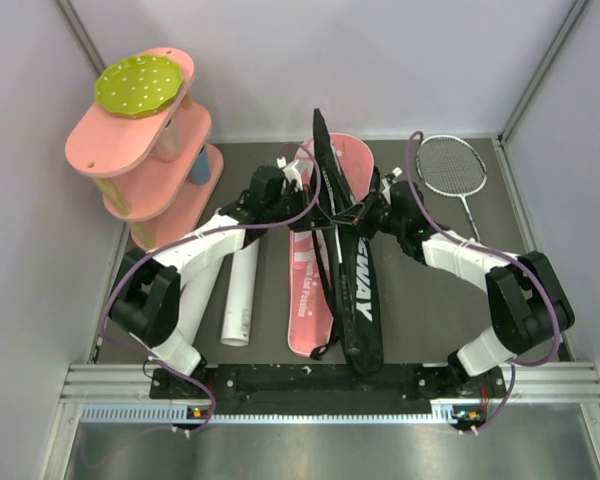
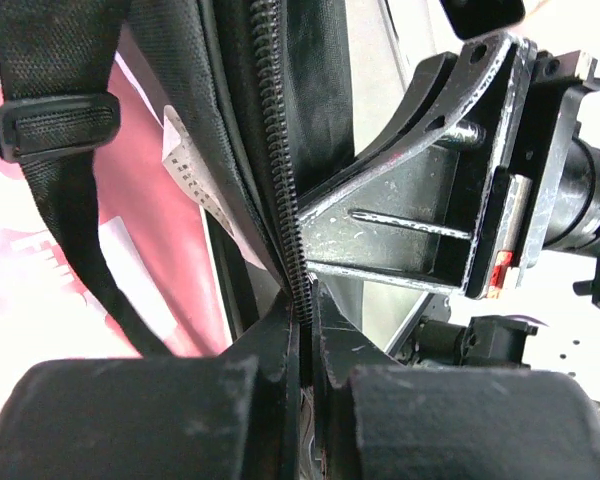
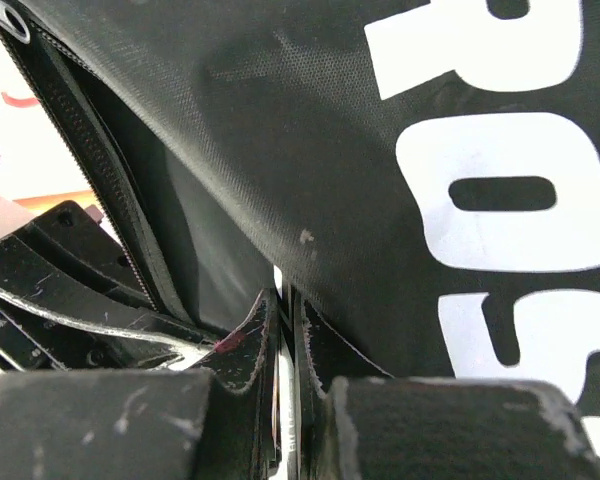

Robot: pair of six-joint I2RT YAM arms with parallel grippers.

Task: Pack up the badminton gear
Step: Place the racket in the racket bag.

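A pink racket bag (image 1: 310,290) lies in the middle of the table, print side up, with a black "CROSSWAY" bag held on edge over it. My left gripper (image 1: 315,203) is shut on the black bag's zipper edge (image 2: 280,180), with the teeth pinched between the jaws (image 2: 305,300). My right gripper (image 1: 358,213) is shut on the black bag's edge (image 3: 285,298) from the other side, beside the white lettering (image 3: 500,190). One racket (image 1: 452,166) lies at the back right. A white tube (image 1: 239,295) lies left of the bags. No shuttlecocks show.
A pink tiered shelf (image 1: 145,165) with a green dotted disc (image 1: 140,84) stands at the back left. A second white tube (image 1: 198,290) lies partly under my left arm. The black bag's strap (image 2: 75,230) hangs over the pink bag. Enclosure walls stand left, right and behind.
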